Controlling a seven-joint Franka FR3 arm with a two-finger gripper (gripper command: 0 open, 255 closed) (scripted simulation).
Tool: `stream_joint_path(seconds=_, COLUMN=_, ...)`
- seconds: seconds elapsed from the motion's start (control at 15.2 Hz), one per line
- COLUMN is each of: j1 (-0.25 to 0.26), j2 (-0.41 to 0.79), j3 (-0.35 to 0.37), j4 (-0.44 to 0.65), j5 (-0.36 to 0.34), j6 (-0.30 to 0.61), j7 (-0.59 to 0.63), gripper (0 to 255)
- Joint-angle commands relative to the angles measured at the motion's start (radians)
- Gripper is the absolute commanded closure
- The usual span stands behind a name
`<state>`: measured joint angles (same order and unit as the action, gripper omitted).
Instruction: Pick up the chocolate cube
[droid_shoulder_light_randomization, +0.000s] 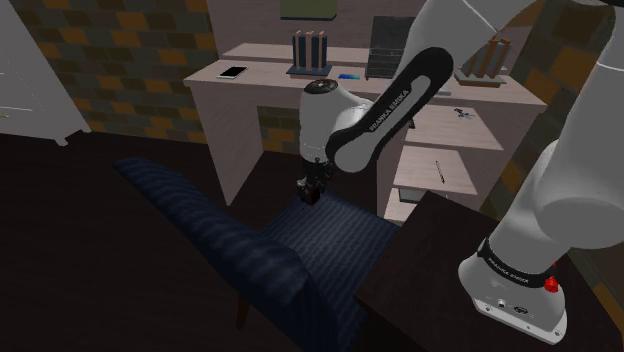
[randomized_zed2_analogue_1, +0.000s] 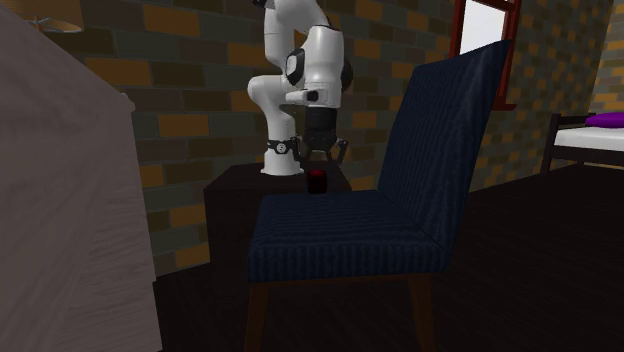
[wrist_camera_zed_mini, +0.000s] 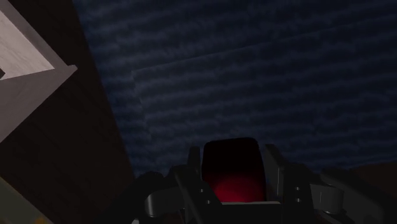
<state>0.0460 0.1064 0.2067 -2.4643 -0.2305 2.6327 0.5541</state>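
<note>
Wrist view: we've got gripper (wrist_camera_zed_mini: 233, 156) clamped on dark red cube (wrist_camera_zed_mini: 232, 172), fingers tight on both sides. Cube is up in the air above seat (randomized_zed2_analogue_1: 340, 225); seat open.

Glossy white arm (droid_shoulder_light_randomization: 330, 115) with rounded shells and black joint bands, white lettering (droid_shoulder_light_randomization: 398, 107) on one dark link, a red button (droid_shoulder_light_randomization: 551, 283) near its base, all-black pincer (droid_shoulder_light_randomization: 311, 194).
</note>
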Motion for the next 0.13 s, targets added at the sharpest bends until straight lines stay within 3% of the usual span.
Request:
stream_joint_path(seconds=0.0, j1=-0.002, j2=-0.016, j3=0.003, j4=0.0, j5=0.013, j6=-0.016, j7=-0.012, gripper=255)
stream_joint_path(seconds=0.07, j1=-0.002, j2=-0.016, j3=0.003, j4=0.0, j5=0.013, j6=-0.016, j7=-0.012, gripper=255)
